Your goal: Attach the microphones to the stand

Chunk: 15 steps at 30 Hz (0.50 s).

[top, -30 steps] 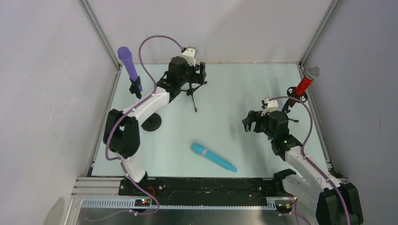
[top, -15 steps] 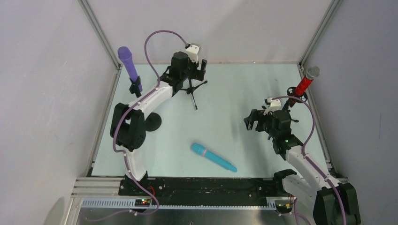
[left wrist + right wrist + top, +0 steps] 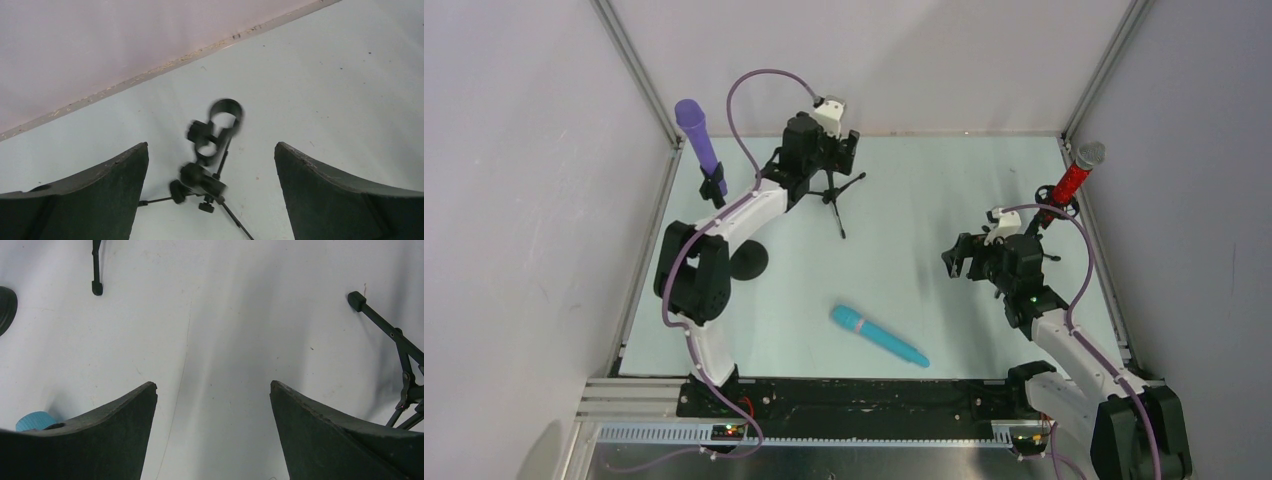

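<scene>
**Teal microphone lies loose near right arm as empty stand waits**

Teal-blue plastic stick microphone (image 3: pixel 879 337) lies flat on the pale table (image 3: pixel 944 180), the only one of three not on a stand. In the overhead view its rounded head points to 10 o'clock and its tail to 4 o'clock. It sits near the right gripper (image 3: pixel 959 262), toward that gripper's 7 o'clock. The left gripper (image 3: pixel 844 155) is well apart from it, with the microphone at its 6 o'clock, so the right arm looks better placed to fetch it. Both grippers are spread wide and hold nothing. The right one hovers over bare table, with the teal head just showing at the lower left of its wrist view. The left one hangs above the small black tripod stand (image 3: pixel 212 150), whose ring clip is empty. The all-purple microphone (image 3: pixel 696 135) and the glittery red microphone (image 3: pixel 1074 180) with its silver mesh head stand clipped at 10 and 2 o'clock.
</scene>
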{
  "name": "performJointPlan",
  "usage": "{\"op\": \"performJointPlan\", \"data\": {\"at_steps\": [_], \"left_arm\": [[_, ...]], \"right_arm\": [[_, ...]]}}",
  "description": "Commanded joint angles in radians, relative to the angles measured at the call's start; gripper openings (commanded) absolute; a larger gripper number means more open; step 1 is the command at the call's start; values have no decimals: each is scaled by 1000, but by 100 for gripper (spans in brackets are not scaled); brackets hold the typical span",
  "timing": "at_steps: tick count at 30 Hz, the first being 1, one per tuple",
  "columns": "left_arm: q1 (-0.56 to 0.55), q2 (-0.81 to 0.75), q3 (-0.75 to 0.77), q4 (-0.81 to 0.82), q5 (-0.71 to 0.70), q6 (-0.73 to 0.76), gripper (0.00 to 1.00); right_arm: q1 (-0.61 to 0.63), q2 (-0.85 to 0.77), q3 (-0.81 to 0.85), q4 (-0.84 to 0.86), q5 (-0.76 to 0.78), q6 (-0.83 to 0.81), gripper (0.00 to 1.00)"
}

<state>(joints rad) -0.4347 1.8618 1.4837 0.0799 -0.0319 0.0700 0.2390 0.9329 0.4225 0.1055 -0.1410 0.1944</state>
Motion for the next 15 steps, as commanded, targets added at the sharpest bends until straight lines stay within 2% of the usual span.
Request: {"op": "performJointPlan", "data": {"at_steps": [1, 5, 15], "left_arm": [[26, -68, -24, 80, -11, -2, 100], [28, -91, -60, 132, 19, 11, 100], [56, -44, -74, 133, 144, 10, 98]], "right_arm": [[-4, -3, 1, 42, -9, 8, 88], [-7, -1, 1, 45, -9, 7, 88], [-18, 3, -1, 48, -9, 11, 88]]}}
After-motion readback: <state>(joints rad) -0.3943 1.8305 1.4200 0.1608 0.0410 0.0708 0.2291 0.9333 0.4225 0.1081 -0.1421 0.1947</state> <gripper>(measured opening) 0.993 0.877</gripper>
